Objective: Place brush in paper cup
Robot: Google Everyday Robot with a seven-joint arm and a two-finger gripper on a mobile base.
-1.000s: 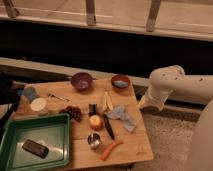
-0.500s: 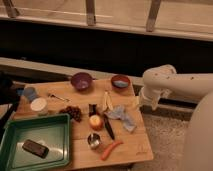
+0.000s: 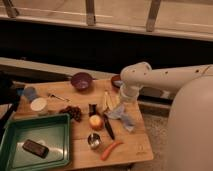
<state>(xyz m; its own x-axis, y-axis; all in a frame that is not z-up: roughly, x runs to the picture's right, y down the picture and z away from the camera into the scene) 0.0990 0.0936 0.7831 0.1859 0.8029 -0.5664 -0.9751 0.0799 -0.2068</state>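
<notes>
The gripper [image 3: 123,101] hangs near the table's [image 3: 136,145] right edge, jaws apart, holding nothing. Open board shows toward the front right corner. One brush [image 3: 108,127] lies mid-table, toward the front edge. One paper cup [image 3: 38,104] stands by the left edge.

Views: one only; no second view, so no shared ground.
Position: high above a wooden table [image 3: 135,145], on its near side, close beside the robot's pale body [image 3: 192,130] filling the lower right corner.
Direction: looking down at a slant, across the tabletop toward a dark wall [image 3: 60,47] and railing posts [image 3: 90,12] along the top.
Distance: middling; nearly the whole tabletop in frame, with a green tray [image 3: 50,131] reaching the lower left edge.
Centre of frame: back right part of the table, with the arm [image 3: 170,77] coming in from the right.
Gripper [image 3: 125,99]: at that arm's lowered end, just above the table's back right, partly hidden by the wrist.
</notes>
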